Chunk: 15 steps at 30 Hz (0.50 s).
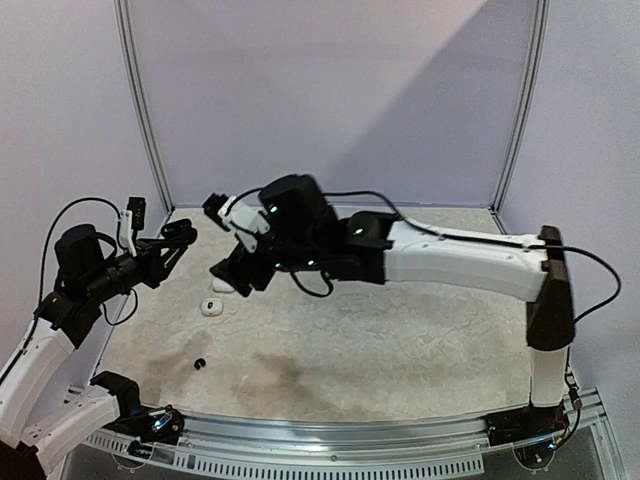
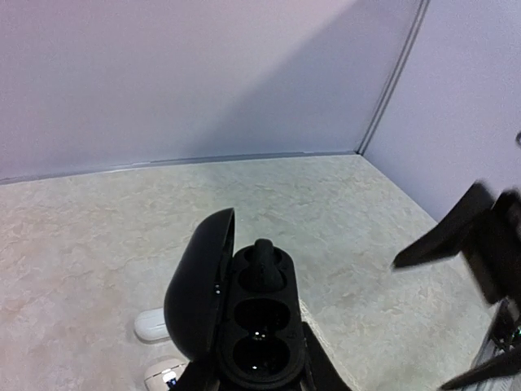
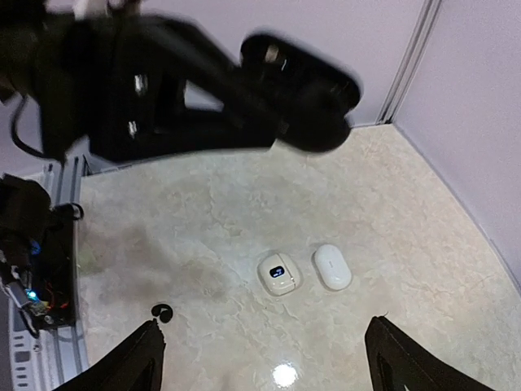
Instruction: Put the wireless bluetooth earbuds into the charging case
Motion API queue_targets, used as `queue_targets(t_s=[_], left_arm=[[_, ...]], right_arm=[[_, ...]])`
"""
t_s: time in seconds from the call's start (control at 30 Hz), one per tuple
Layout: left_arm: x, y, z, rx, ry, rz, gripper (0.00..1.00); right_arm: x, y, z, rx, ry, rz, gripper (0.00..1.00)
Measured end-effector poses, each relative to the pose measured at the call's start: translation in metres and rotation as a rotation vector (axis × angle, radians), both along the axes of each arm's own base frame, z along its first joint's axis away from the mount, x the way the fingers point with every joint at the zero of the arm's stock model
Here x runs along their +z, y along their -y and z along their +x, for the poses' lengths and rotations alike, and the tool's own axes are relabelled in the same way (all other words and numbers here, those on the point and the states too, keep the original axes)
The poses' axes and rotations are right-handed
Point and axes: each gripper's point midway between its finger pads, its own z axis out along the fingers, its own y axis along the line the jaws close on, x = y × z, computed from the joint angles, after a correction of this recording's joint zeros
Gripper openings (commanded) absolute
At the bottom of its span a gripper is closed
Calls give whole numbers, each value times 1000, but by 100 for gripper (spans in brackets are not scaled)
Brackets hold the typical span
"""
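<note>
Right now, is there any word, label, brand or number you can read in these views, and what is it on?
No text can be read.
The white case has a small dark panel with a bluish glow: too small and blurred to read.
The black case shows no lettering.
</note>
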Motion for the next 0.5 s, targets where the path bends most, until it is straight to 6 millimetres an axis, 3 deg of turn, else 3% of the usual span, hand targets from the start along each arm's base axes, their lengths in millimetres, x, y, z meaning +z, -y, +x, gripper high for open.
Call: queue_targets(t_s=[0.1,0.23,0.5], left_arm=[[0,-14,2,67,1,13,0],[-1,-21,3,102,-1,24,0],[-1,-22,3,107,-1,25,0]], right_arm=[[-60,-34,-1,2,-42,-65,94],[-124,-77,-20,43,-65,-114,94],[-200,-105,-51,117,-97,-164,95]])
